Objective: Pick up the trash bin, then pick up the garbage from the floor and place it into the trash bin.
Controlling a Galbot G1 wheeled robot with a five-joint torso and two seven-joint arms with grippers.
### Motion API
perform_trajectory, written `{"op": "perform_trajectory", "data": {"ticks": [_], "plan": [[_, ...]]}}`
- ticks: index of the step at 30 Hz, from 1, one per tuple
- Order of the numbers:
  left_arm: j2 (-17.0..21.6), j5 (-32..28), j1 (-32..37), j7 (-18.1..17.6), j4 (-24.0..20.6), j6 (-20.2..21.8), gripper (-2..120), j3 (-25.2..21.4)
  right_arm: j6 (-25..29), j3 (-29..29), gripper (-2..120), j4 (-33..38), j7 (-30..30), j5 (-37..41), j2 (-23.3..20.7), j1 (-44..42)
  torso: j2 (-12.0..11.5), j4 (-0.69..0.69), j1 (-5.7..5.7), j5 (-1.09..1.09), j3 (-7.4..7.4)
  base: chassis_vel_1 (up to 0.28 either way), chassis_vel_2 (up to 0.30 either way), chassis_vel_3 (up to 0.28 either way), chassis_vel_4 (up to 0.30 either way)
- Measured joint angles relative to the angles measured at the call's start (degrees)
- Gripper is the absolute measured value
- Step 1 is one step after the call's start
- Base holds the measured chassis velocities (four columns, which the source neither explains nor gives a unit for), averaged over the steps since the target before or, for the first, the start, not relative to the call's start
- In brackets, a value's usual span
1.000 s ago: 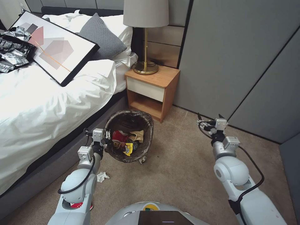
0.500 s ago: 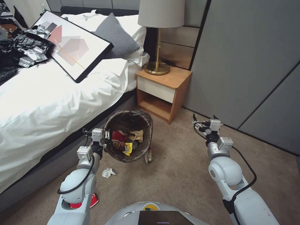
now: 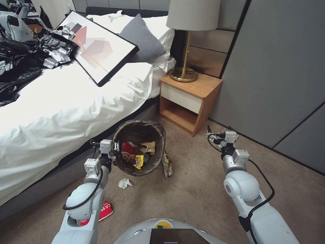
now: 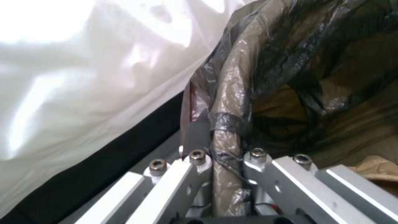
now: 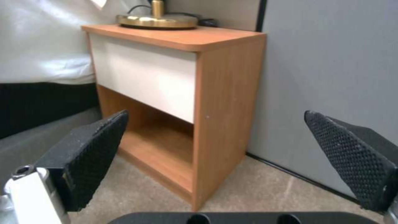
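My left gripper (image 3: 116,148) sits left of centre in the head view, clamped on the near-left rim of the trash bin (image 3: 159,135). In the left wrist view my fingers (image 4: 195,161) pinch the bag-covered rim (image 4: 226,124) between them, the brown liner crumpled around the edge. The bin is held in the middle of the head view, just beside the grey bed frame (image 3: 40,189), and inside it I see a red packet (image 3: 128,147), a brown paper bag (image 3: 149,146) and a yellow snack wrapper (image 3: 138,161) lying together.

Just right of the bin, a shiny wrapper (image 3: 167,164) lies on the carpet (image 3: 189,196), close to the bin's side. Below the bin, a crumpled white scrap (image 3: 124,183) lies on the carpet, and a red-and-white packet (image 3: 105,210) lies in the lower left, beside my left arm.

My right gripper (image 3: 210,133) is right of centre in the head view, holding nothing; in the right wrist view its black pads (image 5: 89,146) stand wide apart, facing the wooden nightstand (image 5: 215,102). The nightstand stands above and right of the bin, with a brass lamp (image 3: 184,73) on top. The white bed (image 3: 67,101) fills the left side, carrying a framed picture (image 3: 101,51), a grey pillow (image 3: 142,39) and black plastic bags (image 3: 17,67) in the upper left.
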Motion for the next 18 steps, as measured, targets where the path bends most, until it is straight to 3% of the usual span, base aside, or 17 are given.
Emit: {"op": "perform_trajectory", "data": {"ticks": [18], "plan": [[0.3, -0.4, 0.2, -0.1, -0.5, 0.2, 2, 0.0, -0.2, -0.8, 100, -0.5, 0.2, -1.4, 0.4, -0.1, 0.0, 0.01, 0.00, 0.00, 0.00, 0.016, 0.016, 0.018, 0.017]]}}
